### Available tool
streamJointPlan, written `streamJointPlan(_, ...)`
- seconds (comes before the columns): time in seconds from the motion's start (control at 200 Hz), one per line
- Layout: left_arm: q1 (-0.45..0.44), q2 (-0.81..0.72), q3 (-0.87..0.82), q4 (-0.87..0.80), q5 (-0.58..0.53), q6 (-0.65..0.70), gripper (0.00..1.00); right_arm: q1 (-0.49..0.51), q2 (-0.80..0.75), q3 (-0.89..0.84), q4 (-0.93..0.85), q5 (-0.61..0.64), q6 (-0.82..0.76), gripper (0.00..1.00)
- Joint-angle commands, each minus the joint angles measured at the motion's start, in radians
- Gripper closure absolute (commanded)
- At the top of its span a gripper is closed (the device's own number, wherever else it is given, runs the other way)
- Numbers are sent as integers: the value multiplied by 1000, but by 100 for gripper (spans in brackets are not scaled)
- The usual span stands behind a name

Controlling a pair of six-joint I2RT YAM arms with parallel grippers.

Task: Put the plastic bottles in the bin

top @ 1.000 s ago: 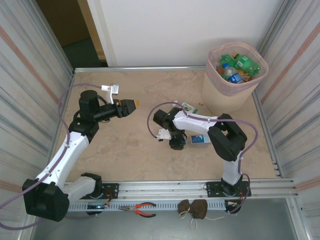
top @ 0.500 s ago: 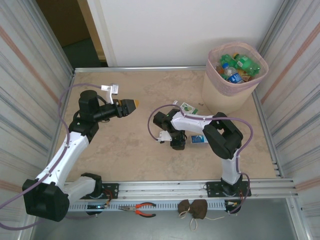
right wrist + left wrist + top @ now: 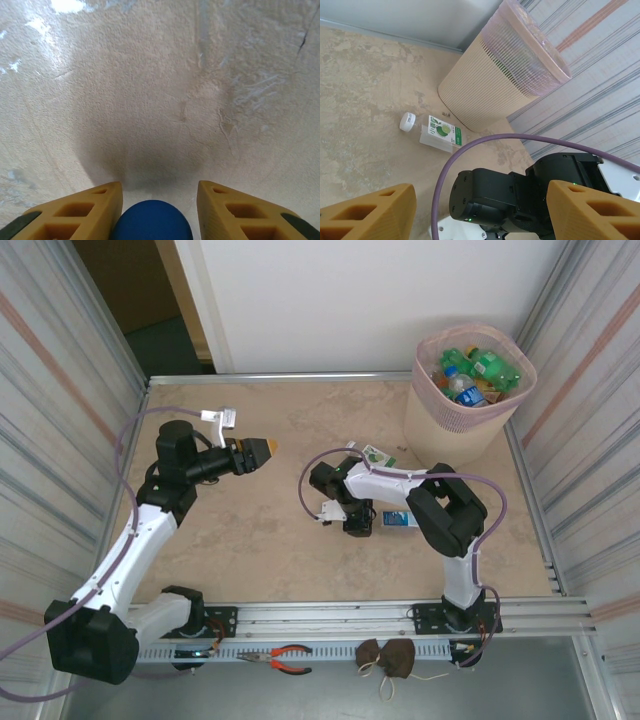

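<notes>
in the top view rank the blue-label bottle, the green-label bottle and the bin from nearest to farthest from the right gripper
1. blue-label bottle, lying right at the right gripper
2. green-label bottle, lying farther back, toward the bin
3. bin, standing in the far right corner

Pale pink bin [image 3: 440, 430] holding several bottles [image 3: 478, 368]; white-capped bottle [image 3: 432, 131] and blue-capped bottle [image 3: 151, 220] lying nearby.

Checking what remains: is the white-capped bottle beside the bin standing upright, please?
No, the white-capped bottle lies on its side near the bin.
</notes>
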Motion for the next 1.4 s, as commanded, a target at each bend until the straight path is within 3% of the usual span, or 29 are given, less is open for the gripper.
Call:
streamJointPlan(0.0, 13, -27, 12, 15, 12, -9, 30, -9, -7, -6, -18, -15, -24, 63)
streamJointPlan(0.306, 17, -36, 8, 14, 12, -13, 30, -30, -135, 41, -23, -132, 42, 75)
streamJointPlan(0.807, 17, -6, 7, 58, 10, -37, 30, -181, -508, 137, 137, -433, 292, 77)
streamJointPlan(1.142, 17, 6, 6, 71, 9, -46, 30, -373, -713, 106, 578, -597, 598, 84)
streamJointPlan(1.398, 17, 11, 9, 79, 11, -53, 30, -514, -751, 90, 946, -510, 804, 88)
